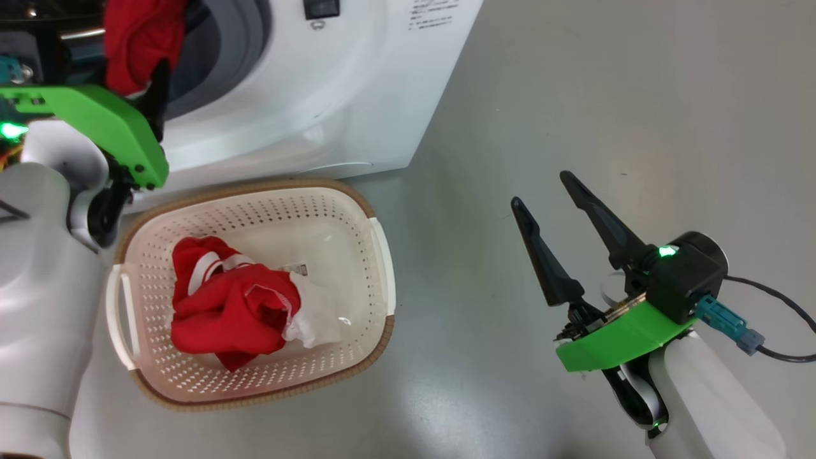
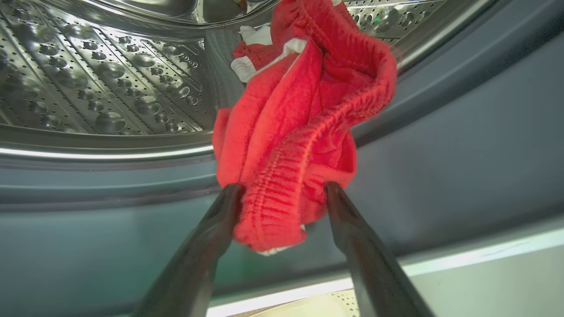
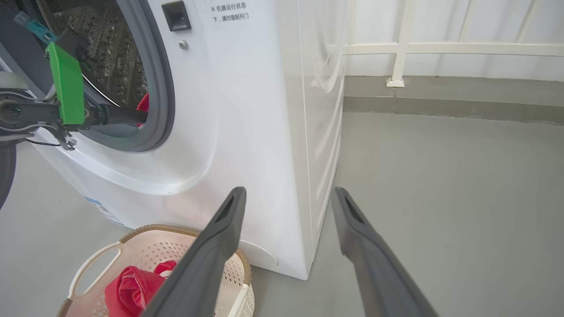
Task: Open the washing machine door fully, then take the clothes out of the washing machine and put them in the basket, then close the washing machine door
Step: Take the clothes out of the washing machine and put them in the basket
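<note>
My left gripper (image 1: pixel 153 71) is at the mouth of the washing machine (image 1: pixel 306 95), open around a red garment (image 1: pixel 137 38). In the left wrist view that garment (image 2: pixel 304 123) hangs bunched between the fingers of the left gripper (image 2: pixel 282 189), in front of the steel drum (image 2: pixel 110 79) and the grey rubber ring (image 2: pixel 462 132). The basket (image 1: pixel 357 197) stands on the floor below the machine with other red clothes with white trim (image 1: pixel 229 306) inside. My right gripper (image 1: pixel 540 189) is open and holds nothing, off to the right of the basket. The door is mostly out of view.
Grey floor (image 1: pixel 574 95) lies open to the right of the machine. A white railing (image 3: pixel 396 48) runs along the far wall. A cable (image 1: pixel 778 299) trails from my right wrist. In the right wrist view, my right gripper (image 3: pixel 287 192) points at the machine's (image 3: pixel 246 110) front corner above the basket (image 3: pixel 145 231).
</note>
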You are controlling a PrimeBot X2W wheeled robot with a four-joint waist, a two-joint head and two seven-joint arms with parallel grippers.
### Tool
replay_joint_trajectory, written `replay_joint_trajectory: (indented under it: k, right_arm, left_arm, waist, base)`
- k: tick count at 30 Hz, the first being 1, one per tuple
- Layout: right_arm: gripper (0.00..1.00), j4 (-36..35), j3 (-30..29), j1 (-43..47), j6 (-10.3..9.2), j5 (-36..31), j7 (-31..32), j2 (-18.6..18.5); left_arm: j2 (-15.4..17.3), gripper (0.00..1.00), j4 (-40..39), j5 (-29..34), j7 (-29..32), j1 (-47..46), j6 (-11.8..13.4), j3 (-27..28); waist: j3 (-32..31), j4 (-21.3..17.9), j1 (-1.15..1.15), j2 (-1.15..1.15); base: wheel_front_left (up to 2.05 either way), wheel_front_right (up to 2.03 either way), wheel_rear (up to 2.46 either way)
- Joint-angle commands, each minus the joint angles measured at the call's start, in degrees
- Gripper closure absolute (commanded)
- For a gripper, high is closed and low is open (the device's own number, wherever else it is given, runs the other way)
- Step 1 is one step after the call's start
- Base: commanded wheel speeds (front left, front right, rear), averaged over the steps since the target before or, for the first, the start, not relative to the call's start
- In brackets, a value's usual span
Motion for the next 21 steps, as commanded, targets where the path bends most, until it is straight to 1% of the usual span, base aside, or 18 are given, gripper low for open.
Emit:
replay_joint_trajectory:
  k: [1,5,6,7,8,9,14,18,21]
  right_arm:
    - [0.00,-1.3,1.4,-0.4,0.19,1.1,-0.4,-0.1]
    - [0.00,-1.1,1.9,-0.5,0.19,1.6,-0.4,-0.1]
    - [0.00,-1.0,2.1,-0.6,0.19,1.8,-0.4,-0.1]
    - [0.00,-1.0,2.2,-0.7,0.19,1.9,-0.4,-0.1]
    - [0.00,-0.9,2.2,-0.8,0.19,2.1,-0.4,-0.1]
    - [0.00,-0.9,2.1,-0.9,0.19,2.2,-0.4,0.0]
    - [0.00,-0.5,1.7,-0.9,0.19,2.9,-0.4,0.3]
    - [0.00,-0.2,1.3,-0.6,0.19,3.1,-0.4,0.5]
    - [0.00,0.1,1.0,-0.3,0.19,3.1,-0.4,0.6]
  left_arm:
    - [2.7,0.00,-0.2,0.6,-0.6,-1.7,0.6,0.7]
    - [3.0,0.00,1.3,1.6,-1.5,-2.5,1.6,0.0]
    - [3.1,0.15,1.8,2.2,-1.7,-2.7,2.0,-0.4]
    - [3.2,0.53,2.1,2.6,-2.3,-3.0,2.4,-0.6]
    - [3.2,0.71,2.4,2.8,-3.0,-3.2,2.8,-0.7]
    - [3.1,1.00,2.6,3.1,-3.9,-3.2,2.9,-0.9]
    - [2.2,1.00,3.3,3.3,-10.5,-2.4,3.9,-0.6]
    - [1.6,1.00,4.0,3.4,-15.9,-0.9,4.1,-0.6]
    - [1.1,1.00,4.2,3.5,-18.7,0.6,4.3,-0.6]
  waist:
    - [0.2,-0.5,0.00,0.00]
    - [0.3,-1.0,0.00,0.00]
    - [0.3,-1.1,0.00,0.00]
    - [0.3,-1.1,0.00,0.00]
    - [0.3,-1.2,0.00,0.00]
    - [0.2,-1.2,0.00,0.00]
    - [-0.4,-0.8,0.00,0.00]
    - [-1.4,-0.3,0.00,0.00]
    - [-2.6,0.2,0.00,0.00]
  base:
    - [0.00,0.00,0.00]
    - [0.00,0.00,0.00]
    - [0.00,0.00,0.00]
    - [0.00,0.00,0.00]
    - [0.00,0.00,0.00]
    - [0.00,0.00,0.00]
    - [0.00,0.00,0.00]
    - [0.00,0.00,0.00]
    - [0.00,0.00,0.00]
